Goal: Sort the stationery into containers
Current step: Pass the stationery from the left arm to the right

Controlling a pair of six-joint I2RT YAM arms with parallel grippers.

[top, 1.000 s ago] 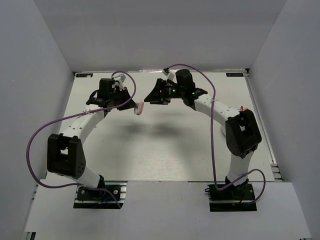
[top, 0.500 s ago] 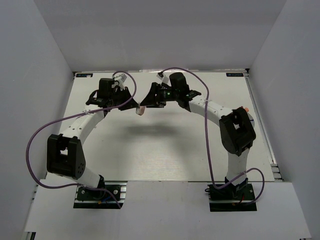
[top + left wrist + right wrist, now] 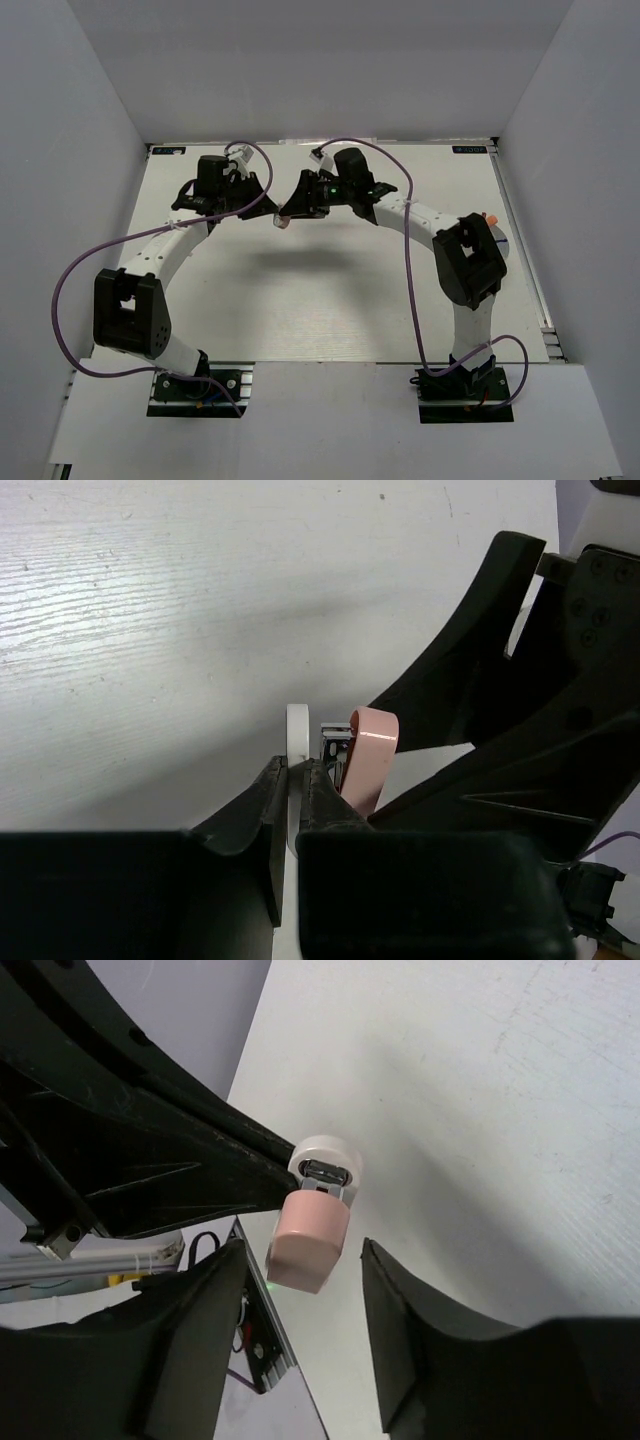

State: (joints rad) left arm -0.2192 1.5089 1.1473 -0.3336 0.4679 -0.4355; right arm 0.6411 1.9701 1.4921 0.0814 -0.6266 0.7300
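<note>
Item: staple remover with a white grip and a pinkish grip, metal jaws between them.
Pose: stood on edge, held in the air.
Place: pinched between the left gripper's [image 3: 296, 772] fingers, pinkish grip past their tips.

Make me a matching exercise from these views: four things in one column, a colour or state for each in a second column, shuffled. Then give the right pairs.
Things
1. left hand
2. right hand
3. staple remover
4. cable

Colour or state
A. purple
B. open, one finger on either side of the staple remover's pink end
C. pink and white
D. shut on the staple remover's white part

Pairs: 1-D, 2-B, 3-C, 4-A
</note>
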